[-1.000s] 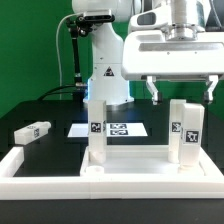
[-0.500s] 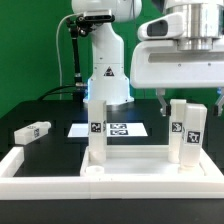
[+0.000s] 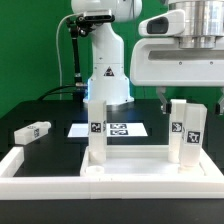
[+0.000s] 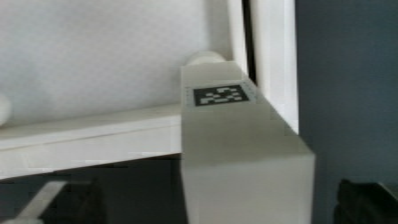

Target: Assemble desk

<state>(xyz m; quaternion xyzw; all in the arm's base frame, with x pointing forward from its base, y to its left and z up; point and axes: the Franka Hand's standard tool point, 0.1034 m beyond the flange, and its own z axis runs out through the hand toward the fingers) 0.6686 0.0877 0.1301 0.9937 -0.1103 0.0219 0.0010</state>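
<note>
Wide open, my gripper (image 3: 190, 100) hangs just above the leg post (image 3: 186, 130) on the exterior view's right and holds nothing. In the wrist view that same post (image 4: 240, 150) stands between my fingers (image 4: 43, 202), apart from both, its tag facing the camera. The desk panel (image 3: 135, 166) lies flat on the black worktop (image 3: 55, 148) at the front of the exterior view. A second leg post (image 3: 97, 130) stands upright on its other corner. Behind the panel lies the marker board (image 3: 112, 128). A third leg post (image 3: 33, 131) lies on its side on the worktop, well apart on the exterior view's left.
</note>
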